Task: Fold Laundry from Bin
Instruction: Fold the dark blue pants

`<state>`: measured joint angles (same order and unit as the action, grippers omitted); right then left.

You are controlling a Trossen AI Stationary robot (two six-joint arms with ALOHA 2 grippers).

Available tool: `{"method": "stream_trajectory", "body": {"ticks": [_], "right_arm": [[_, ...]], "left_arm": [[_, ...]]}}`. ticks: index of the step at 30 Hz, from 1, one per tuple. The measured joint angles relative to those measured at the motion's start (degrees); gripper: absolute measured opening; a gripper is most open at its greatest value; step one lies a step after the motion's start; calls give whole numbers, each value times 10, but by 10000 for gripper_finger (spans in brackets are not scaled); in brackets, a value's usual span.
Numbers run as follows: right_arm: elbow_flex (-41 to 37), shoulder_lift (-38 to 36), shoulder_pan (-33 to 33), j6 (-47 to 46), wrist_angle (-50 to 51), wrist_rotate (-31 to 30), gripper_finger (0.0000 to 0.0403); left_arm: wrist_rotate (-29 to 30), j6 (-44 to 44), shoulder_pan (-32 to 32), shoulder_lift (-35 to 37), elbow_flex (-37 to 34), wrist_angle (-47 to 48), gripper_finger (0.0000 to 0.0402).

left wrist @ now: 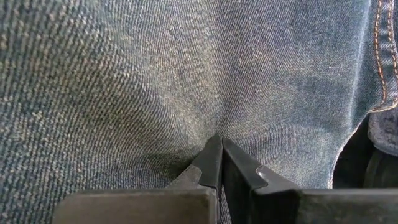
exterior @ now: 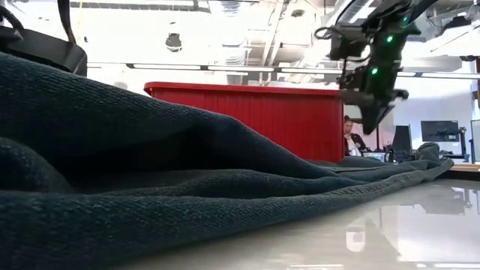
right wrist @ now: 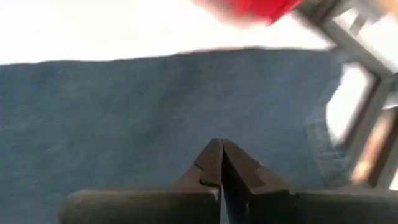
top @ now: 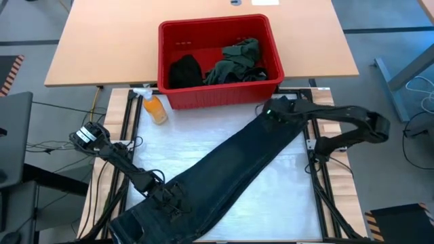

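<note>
Dark denim trousers (top: 230, 169) lie spread slantwise over the white table top, from the near left to the far right. My left gripper (top: 173, 200) is shut on them near their waist end at the near left, and in the left wrist view (left wrist: 220, 142) the cloth fills the picture. My right gripper (top: 270, 112) is shut and hangs above the leg end at the far right, clear of the cloth in the low view (exterior: 373, 112). The red bin (top: 220, 61) stands beyond the table and holds an olive-green piece (top: 237, 61) and a black piece (top: 184, 71). My left gripper pinches the denim (left wrist: 217, 124) between its two shut fingertips, near the trousers' waist end, beside a stitched seam (left wrist: 379, 56). The fingers come from above, pointing down. The cloth puckers toward the tips. In the low view it rises toward that side (exterior: 90, 112), while the rest lies on the table.
An orange spray bottle (top: 154, 108) lies at the table's far left corner, beside the bin. A black frame (top: 319, 169) runs along the table's sides. A person (exterior: 351, 135) sits in the room behind the table.
</note>
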<state>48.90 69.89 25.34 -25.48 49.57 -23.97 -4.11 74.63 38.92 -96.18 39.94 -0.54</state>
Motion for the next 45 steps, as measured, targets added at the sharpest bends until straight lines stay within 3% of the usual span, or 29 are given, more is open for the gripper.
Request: {"method": "stream_trajectory", "body": {"ticks": [5, 11, 14, 20, 24, 29, 34, 40, 45], "right_arm": [[5, -28, 132, 106, 11, 130, 58], [7, -3, 289, 264, 25, 152, 144], [12, 5, 290, 285, 19, 165, 208], [11, 59, 276, 285, 24, 124, 306], [11, 105, 261, 191, 20, 140, 327], [11, 111, 236, 127, 30, 136, 319], [11, 44, 174, 21, 104, 131, 308], [-4, -50, 45, -209, 141, 64, 306], [-44, -77, -56, -400, 145, 31, 306]], "left_arm": [[11, 5, -1, 0, -1, -4, 0], [7, 30, -32, 0, -1, -15, 0], [9, 24, -52, -1, 3, -22, 0], [-2, -47, -89, -2, 7, -24, 0], [-35, -91, -102, -2, 7, -16, 0], [-60, -121, -98, 0, 9, 18, 0], [-47, -167, -104, 0, 9, 24, 0], [-52, -207, -117, 1, 9, 52, 0], [-40, -234, -125, 1, 8, 55, 0]]}}
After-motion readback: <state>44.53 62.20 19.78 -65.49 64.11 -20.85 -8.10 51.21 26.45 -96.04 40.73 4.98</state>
